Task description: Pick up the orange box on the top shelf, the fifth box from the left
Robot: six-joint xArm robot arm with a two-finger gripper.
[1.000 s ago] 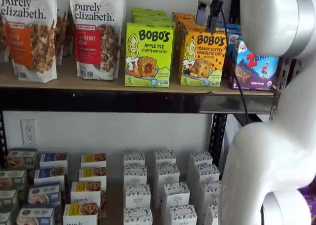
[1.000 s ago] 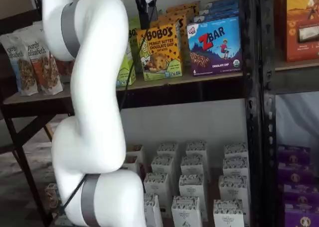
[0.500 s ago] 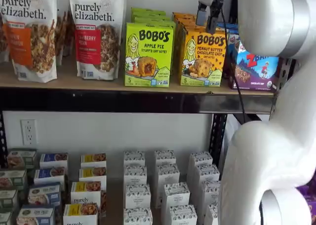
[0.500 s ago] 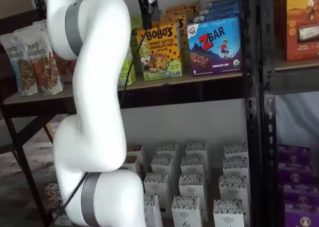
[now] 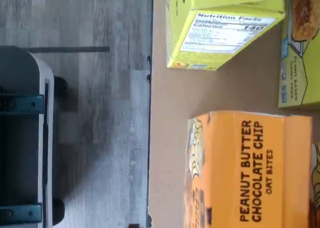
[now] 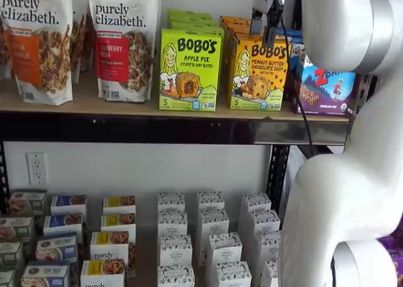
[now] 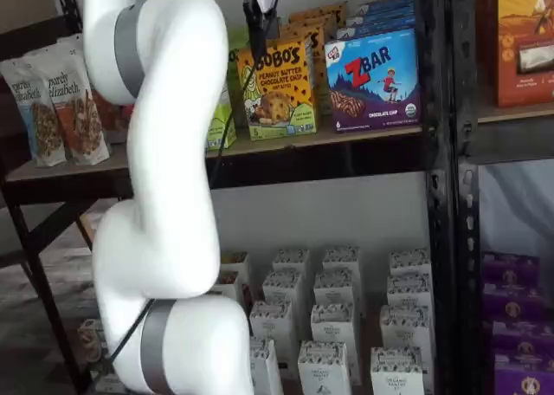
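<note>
The orange box (image 6: 258, 76) stands upright at the front of the top shelf (image 6: 126, 128), between a lime-green box and a blue box. It shows in both shelf views (image 7: 277, 92). The wrist view shows its "Peanut Butter Chocolate Chip" face (image 5: 250, 173) on the tan board (image 5: 170, 113). My gripper (image 6: 265, 29) hangs from above, in front of the box's top edge, with a gap between its two black fingers and nothing in them. In a shelf view it (image 7: 257, 33) shows side-on at the box's top left corner.
The lime-green Apple Pie box (image 6: 189, 67) stands left of the orange box and the ZBar box (image 6: 324, 82) right of it. Granola bags (image 6: 123, 41) stand further left. White cartons (image 6: 208, 236) fill the lower shelf. My white arm (image 6: 352, 174) rises at the right.
The gripper has edged slightly toward the orange box's top. The arm's upper links have shifted a little. The boxes have not moved.
</note>
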